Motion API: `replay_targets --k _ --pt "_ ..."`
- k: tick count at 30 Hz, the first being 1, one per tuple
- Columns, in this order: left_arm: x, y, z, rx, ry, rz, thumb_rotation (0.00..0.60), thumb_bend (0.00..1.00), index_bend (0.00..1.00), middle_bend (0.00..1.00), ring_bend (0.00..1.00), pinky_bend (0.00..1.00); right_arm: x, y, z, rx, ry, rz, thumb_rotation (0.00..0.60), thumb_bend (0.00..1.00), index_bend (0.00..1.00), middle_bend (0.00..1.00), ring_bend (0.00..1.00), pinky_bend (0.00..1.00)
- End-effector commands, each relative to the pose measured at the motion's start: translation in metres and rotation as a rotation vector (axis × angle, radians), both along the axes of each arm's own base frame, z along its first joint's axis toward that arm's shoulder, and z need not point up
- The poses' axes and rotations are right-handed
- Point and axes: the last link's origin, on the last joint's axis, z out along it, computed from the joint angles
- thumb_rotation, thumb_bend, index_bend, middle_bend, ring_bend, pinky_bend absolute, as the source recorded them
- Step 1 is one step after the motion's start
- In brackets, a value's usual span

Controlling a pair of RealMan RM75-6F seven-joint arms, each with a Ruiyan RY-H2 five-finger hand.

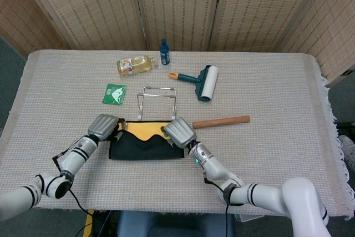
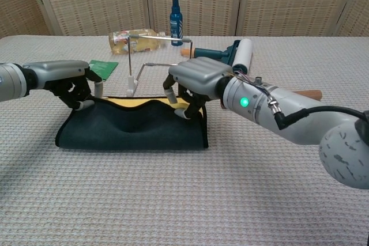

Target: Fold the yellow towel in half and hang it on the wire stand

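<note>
The towel (image 1: 145,147) (image 2: 135,132) lies on the table, dark underside up over most of it, with a strip of yellow face (image 1: 145,131) showing at its far edge. My left hand (image 1: 104,126) (image 2: 63,82) grips the towel's folded-over left corner. My right hand (image 1: 178,132) (image 2: 196,83) grips the right corner. Both corners are held low, close to the far edge. The wire stand (image 1: 157,99) (image 2: 151,56) stands upright just behind the towel, bare.
A wooden rolling pin (image 1: 221,121) lies right of the stand. A lint roller (image 1: 201,81), blue spray bottle (image 1: 165,52), lying plastic bottle (image 1: 135,65) and green packet (image 1: 115,93) sit further back. A woven cloth (image 1: 277,137) covers the table.
</note>
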Motion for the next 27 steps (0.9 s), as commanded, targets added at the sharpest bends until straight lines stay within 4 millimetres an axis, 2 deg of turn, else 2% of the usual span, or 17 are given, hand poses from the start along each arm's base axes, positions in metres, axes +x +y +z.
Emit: replay_targets --k 1,9,13,15,17,27 --pt "0.001 0.004 -0.002 0.003 0.002 0.011 0.600 0.50 0.49 0.84 0.76 0.92 0.002 -0.004 -0.001 -0.006 0.004 -0.003 0.600 0.46 0.63 0.88 0.95 1.00" --pt "-0.001 0.012 -0.005 0.026 0.012 0.051 0.600 0.50 0.42 0.84 0.76 0.92 0.002 -0.012 -0.005 -0.022 0.017 -0.019 0.600 0.46 0.63 0.88 0.95 1.00" --pt "-0.004 0.014 -0.002 0.042 0.019 0.080 0.600 0.48 0.22 0.83 0.75 0.91 0.001 -0.017 -0.007 -0.033 0.032 -0.027 0.600 0.46 0.63 0.88 0.95 1.00" --pt "-0.004 0.014 0.001 0.052 0.024 0.089 0.600 0.45 0.10 0.82 0.74 0.91 0.001 -0.020 -0.008 -0.036 0.034 -0.033 0.600 0.46 0.63 0.88 0.95 1.00" --pt "-0.004 0.013 0.004 0.067 0.021 0.097 0.600 0.42 0.02 0.82 0.74 0.91 0.001 -0.022 -0.010 -0.039 0.035 -0.039 0.600 0.46 0.63 0.88 0.95 1.00" --pt "-0.006 0.013 0.017 0.192 0.043 0.095 0.600 0.29 0.00 0.80 0.72 0.91 0.000 -0.030 -0.013 -0.068 0.033 -0.056 0.600 0.46 0.63 0.87 0.95 1.00"
